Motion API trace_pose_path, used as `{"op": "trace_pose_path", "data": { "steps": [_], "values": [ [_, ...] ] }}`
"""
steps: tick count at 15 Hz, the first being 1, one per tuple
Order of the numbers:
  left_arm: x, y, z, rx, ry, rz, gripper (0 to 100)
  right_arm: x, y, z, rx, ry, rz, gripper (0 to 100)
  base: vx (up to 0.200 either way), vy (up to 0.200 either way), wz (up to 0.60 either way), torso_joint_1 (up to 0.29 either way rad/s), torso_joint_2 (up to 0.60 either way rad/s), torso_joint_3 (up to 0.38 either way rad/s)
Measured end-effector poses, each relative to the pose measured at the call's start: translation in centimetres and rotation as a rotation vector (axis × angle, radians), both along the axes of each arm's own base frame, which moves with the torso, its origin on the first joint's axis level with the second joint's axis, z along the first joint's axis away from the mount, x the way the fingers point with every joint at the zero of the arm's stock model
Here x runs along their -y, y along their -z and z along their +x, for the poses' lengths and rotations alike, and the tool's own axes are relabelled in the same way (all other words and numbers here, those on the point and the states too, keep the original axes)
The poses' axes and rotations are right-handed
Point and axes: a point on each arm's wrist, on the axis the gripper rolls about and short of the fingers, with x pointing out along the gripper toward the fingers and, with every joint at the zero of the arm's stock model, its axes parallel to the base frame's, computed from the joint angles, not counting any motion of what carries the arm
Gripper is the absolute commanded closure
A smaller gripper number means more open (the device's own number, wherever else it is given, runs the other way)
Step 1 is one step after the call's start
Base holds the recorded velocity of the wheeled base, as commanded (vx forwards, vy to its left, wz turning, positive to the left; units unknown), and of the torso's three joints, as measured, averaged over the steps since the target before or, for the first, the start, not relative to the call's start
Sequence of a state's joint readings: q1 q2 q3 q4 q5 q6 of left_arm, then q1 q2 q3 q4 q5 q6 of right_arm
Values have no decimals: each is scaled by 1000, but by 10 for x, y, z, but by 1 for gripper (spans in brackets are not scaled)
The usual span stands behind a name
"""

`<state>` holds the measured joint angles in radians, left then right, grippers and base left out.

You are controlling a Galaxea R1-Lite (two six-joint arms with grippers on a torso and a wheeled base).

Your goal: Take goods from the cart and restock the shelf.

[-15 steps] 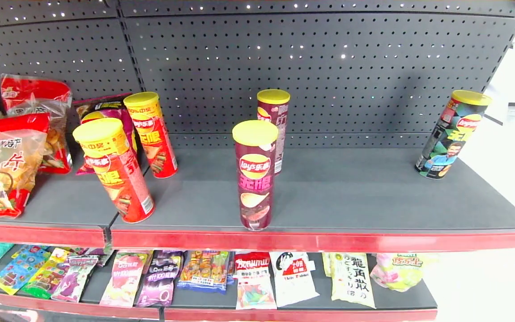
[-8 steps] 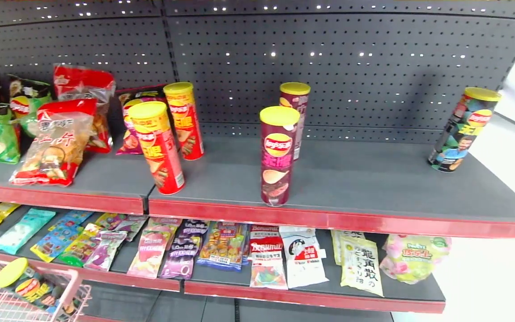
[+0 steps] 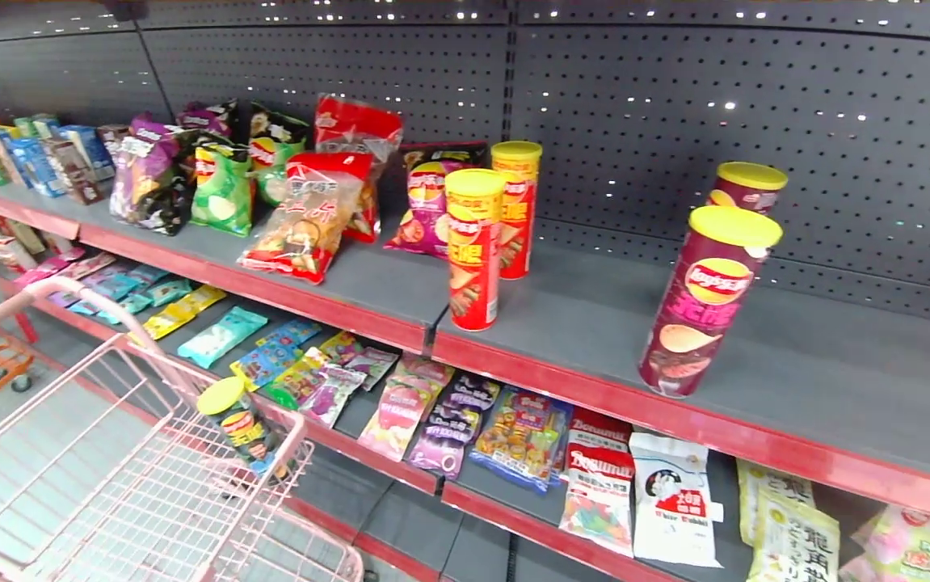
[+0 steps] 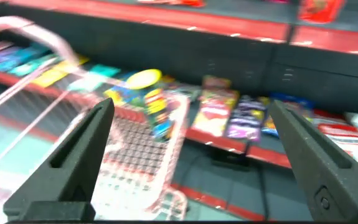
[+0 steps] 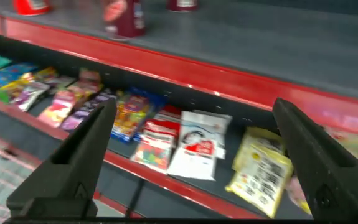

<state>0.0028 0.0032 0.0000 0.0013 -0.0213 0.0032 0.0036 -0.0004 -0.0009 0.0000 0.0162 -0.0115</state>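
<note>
- The left gripper point(image 4: 191, 124) is spread wide with nothing between its fingers. It hangs out in front of the cart point(image 3: 190, 493), well apart from it, and holds nothing.
- The right gripper point(image 5: 194, 124) is just as wide open and just as empty, facing the lower shelf's packets point(image 5: 194, 146).
- What has just changed is the view, not the goods. Over the last second the head camera has swung left and down, so the whole picture has slid. The pink wire cart has come into sight at the lower left, and the shelf's right end has passed out of frame. Nothing on the shelf has shifted against its neighbours.
- I judge from this that the robot is turning from the shelf toward the cart for the next item, so the pick is about to start and nothing is in hand yet.
- The task's thing is the can point(image 3: 242, 424), a tall tube with a yellow-green lid and a dark, many-coloured wrap. It leans in the cart's corner nearest the shelf, tilted against the wire wall.
- Beyond it, the upper shelf point(image 3: 578, 315) carries two red cans point(image 3: 473, 250) and two maroon cans point(image 3: 707, 299), with bare board between and beside them to take the can.
</note>
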Motion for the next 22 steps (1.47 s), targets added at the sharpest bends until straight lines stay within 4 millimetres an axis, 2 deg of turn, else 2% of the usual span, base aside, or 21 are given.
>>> {"op": "trace_pose_path", "data": {
  "steps": [3, 12, 22],
  "values": [
    [0, 0, 0, 0, -2, 0, 0, 0, 0, 0, 0, 0, 3, 0, 0, 0, 0, -12, 20, 17],
    [0, 0, 0, 0, 0, 0, 0, 0, 0, 0, 0, 19, 6, 0, 0, 0, 0, -141, 363, 211],
    [0, 0, 0, 2, 0, 1, 0, 0, 0, 0, -1, 18, 6, 0, 0, 0, 0, -178, 512, 326]
  ]
}}
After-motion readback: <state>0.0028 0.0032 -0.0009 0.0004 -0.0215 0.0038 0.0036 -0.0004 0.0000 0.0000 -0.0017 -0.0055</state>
